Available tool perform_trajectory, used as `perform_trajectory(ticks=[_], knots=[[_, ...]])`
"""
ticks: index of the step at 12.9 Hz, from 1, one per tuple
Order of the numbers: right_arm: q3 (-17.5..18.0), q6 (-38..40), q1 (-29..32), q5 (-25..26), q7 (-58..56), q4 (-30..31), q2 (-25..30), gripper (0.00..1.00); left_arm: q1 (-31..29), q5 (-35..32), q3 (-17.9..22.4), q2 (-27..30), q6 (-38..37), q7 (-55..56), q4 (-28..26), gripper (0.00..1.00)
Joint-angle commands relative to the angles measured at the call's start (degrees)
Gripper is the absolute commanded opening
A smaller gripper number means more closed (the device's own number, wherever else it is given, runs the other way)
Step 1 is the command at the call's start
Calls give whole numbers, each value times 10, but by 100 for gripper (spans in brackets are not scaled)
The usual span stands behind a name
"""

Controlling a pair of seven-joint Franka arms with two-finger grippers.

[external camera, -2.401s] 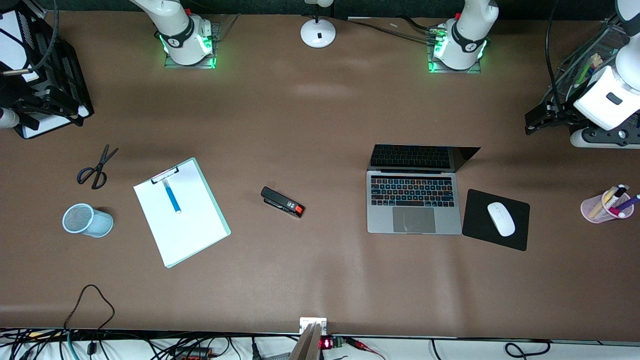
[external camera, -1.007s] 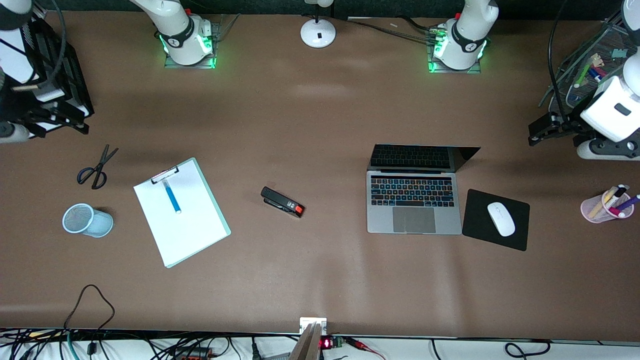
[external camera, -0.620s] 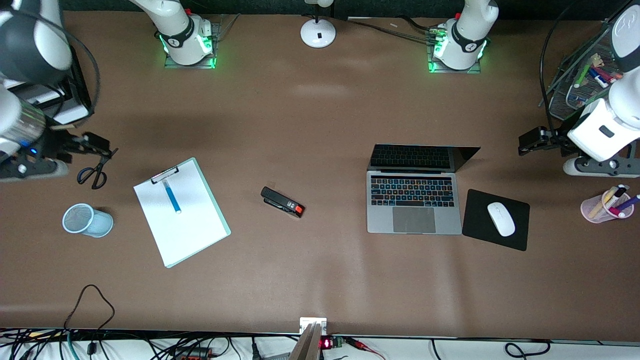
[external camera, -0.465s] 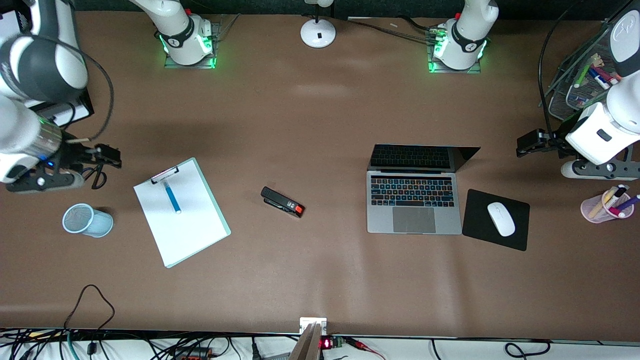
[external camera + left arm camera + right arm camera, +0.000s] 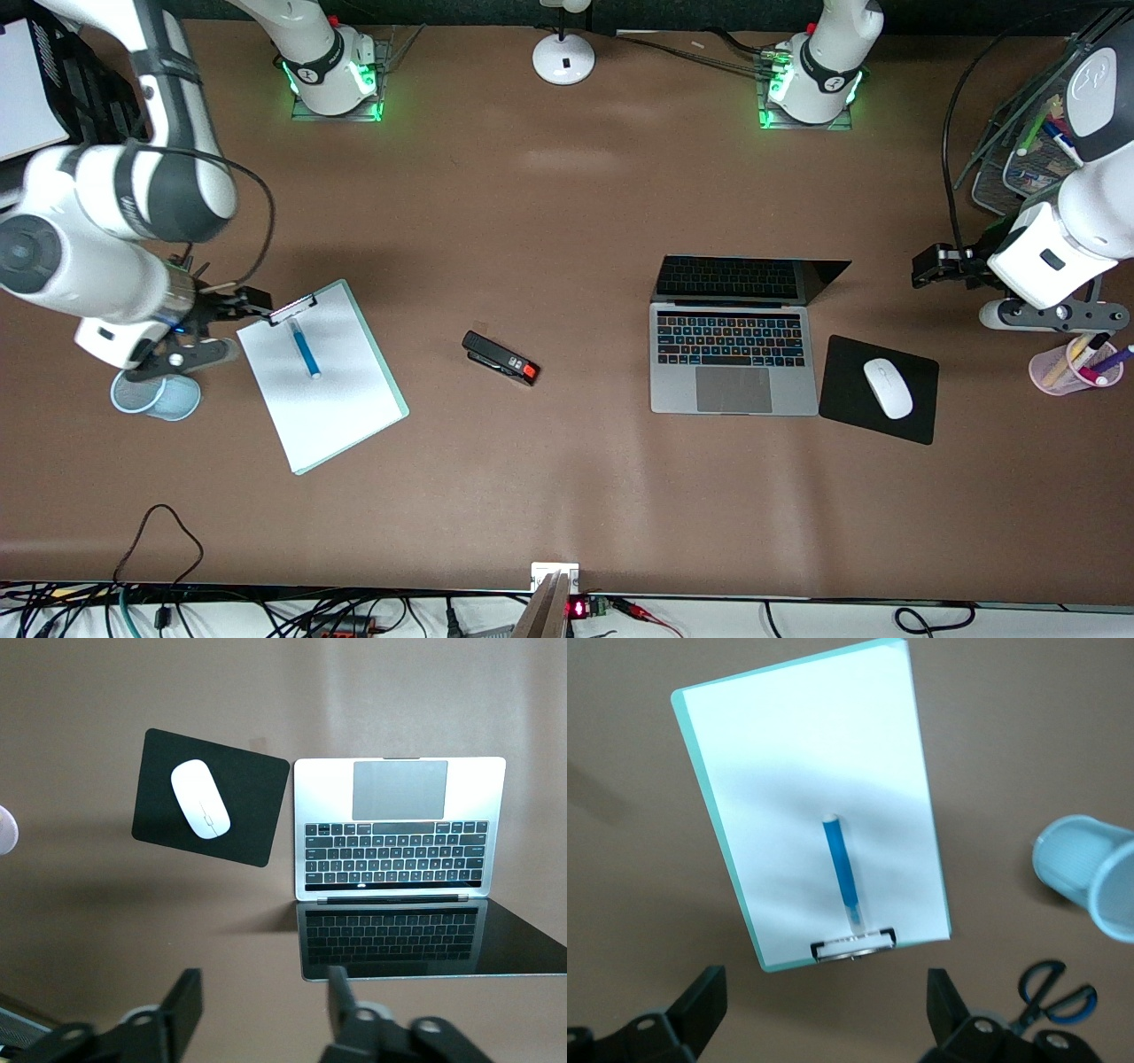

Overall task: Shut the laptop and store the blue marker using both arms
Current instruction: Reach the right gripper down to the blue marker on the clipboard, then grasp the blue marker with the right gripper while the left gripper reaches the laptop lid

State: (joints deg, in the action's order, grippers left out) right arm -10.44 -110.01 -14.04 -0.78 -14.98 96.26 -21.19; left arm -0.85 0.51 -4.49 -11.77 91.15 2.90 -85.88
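Note:
The silver-grey laptop (image 5: 733,381) lies open, its dark screen (image 5: 749,279) tilted back; it also shows in the left wrist view (image 5: 399,780). The blue marker (image 5: 304,347) lies on the white paper of a teal clipboard (image 5: 321,377), and it shows in the right wrist view (image 5: 842,873). My right gripper (image 5: 244,303) is open and empty, over the table just beside the clipboard's clip end; its own view (image 5: 822,1001) shows the same. My left gripper (image 5: 930,266) is open and empty, over bare table beside the laptop screen toward the left arm's end; its own view (image 5: 261,1005) shows the same.
A black stapler (image 5: 500,358) lies between clipboard and laptop. A white mouse (image 5: 888,387) sits on a black mouse pad (image 5: 850,416) beside the laptop. A pink cup (image 5: 1050,372) holds markers. A blue mesh cup (image 5: 177,403) and scissors (image 5: 1050,992) lie near the right arm.
Both arms have swung in from the table's ends. The right gripper came down beside the clipboard's clip, and the left gripper moved toward the laptop screen. Nothing on the table moved.

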Motion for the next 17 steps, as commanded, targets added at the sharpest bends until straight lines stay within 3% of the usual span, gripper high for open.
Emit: perform_trajectory(ticks=[1,3,8,10,12,17], knots=[[-3,-24,1,5,-41,-5,-36,100,1,15,-1,-7,-16,-9,21,0],[-3,-53,1,5,-63,-3,-59,100,3,16,-3,-7,-22,-8,20,0],[-2,-78,1,3,-129,-1,-104,69,4,26,-35,8,-91,92,-2,1],[-2,-97,1,3,-148,9,-110,66,-3,47,-61,27,-94,110,-39,1],[-2,-121,1,0,-158,16,-122,57,1,103,-68,56,-77,157,-93,1],[1,-182,2,-13,-157,17,-154,47,2,111,-114,101,-8,174,-197,0]])
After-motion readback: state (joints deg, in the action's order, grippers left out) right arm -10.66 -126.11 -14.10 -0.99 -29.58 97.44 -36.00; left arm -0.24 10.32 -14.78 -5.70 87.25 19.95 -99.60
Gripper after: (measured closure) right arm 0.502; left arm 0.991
